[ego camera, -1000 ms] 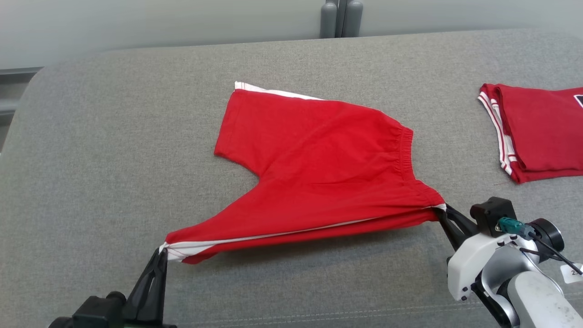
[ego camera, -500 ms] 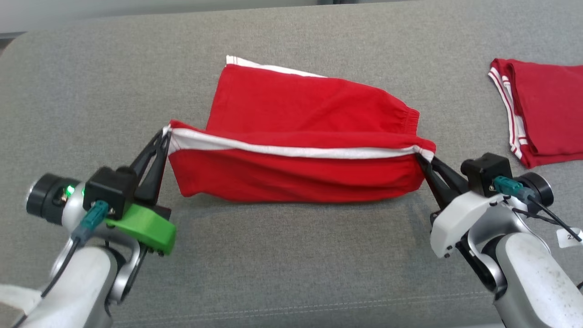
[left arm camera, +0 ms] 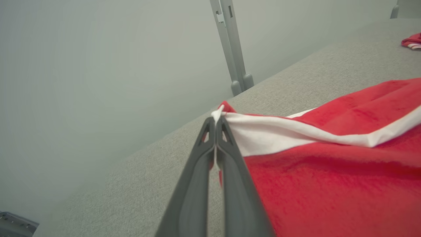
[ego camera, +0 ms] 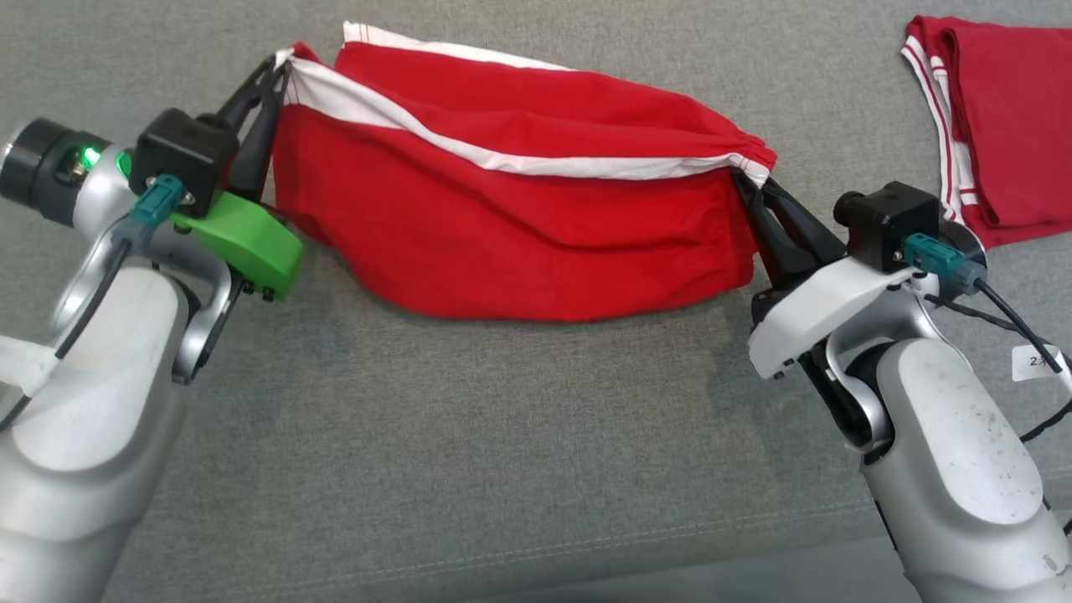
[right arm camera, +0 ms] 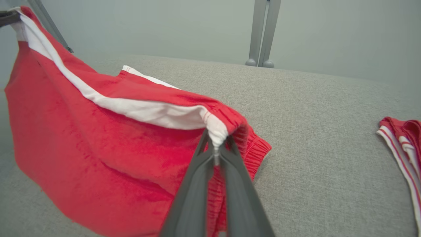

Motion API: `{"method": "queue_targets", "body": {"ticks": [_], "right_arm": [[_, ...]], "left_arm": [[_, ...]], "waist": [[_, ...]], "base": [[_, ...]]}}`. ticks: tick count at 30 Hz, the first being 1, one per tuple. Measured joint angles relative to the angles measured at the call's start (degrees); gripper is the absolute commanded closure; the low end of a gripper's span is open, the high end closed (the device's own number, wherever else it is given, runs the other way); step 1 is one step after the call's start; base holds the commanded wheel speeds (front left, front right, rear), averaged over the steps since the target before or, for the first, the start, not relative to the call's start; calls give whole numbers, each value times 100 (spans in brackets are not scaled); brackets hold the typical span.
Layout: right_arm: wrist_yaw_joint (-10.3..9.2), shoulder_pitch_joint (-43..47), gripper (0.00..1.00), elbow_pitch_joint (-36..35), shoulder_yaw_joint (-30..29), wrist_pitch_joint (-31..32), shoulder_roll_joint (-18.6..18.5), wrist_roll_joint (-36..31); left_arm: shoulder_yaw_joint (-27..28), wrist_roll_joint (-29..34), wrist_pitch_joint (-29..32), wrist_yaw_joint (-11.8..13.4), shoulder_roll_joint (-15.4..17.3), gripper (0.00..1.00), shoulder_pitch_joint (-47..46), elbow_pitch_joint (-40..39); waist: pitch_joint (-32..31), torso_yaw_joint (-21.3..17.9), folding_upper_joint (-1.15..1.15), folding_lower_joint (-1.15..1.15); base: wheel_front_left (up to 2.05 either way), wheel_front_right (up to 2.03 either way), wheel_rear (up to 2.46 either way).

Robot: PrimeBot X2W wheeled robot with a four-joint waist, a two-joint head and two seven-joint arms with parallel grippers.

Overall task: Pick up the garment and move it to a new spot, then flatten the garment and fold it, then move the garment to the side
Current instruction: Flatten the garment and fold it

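The shorts point(ego camera: 519, 234) have swung further over their far leg — left tool point(ego camera: 280, 67) and right tool point(ego camera: 743, 177) pinching the striped edge.

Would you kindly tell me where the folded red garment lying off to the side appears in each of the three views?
Head view: the folded red garment lies in the upper right corner.
Left wrist view: the garment peeks in at the upper right edge.
Right wrist view: the garment sits at the right edge, below the middle.
Shared landmark: the white stripe along the held red shorts.
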Motion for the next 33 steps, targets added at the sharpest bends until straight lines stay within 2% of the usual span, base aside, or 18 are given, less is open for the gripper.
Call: {"method": "queue_targets", "body": {"ticks": [11, 27, 28, 29, 33], "right_arm": [[0, -468, 100, 378, -202, -446, 427, -82], [0, -1228, 100, 1174, -175, -788, 650, -57], [0, -1256, 61, 1227, -167, -789, 657, -57], [1, -1279, 0, 1287, -176, -777, 664, -19], [0, -1343, 0, 1446, -214, -791, 681, 3]], "left_arm": [[-98, 141, 12, -132, -125, 100, -940, 868], [-333, 355, 237, -265, -259, 100, -1981, 1889], [-337, 355, 237, -261, -274, 54, -2006, 1949], [-333, 345, 237, -252, -294, 0, -2026, 2002], [-334, 324, 60, -198, -348, 0, -2073, 2170]], "waist": [[483, -368, 0, 0], [1061, -677, 0, 1], [1081, -681, 0, 1], [1098, -682, 0, 1], [1102, -642, 0, 1]], "base": [[0, 0, 0], [0, 0, 0], [0, 0, 0], [0, 0, 0], [0, 0, 0]]}}
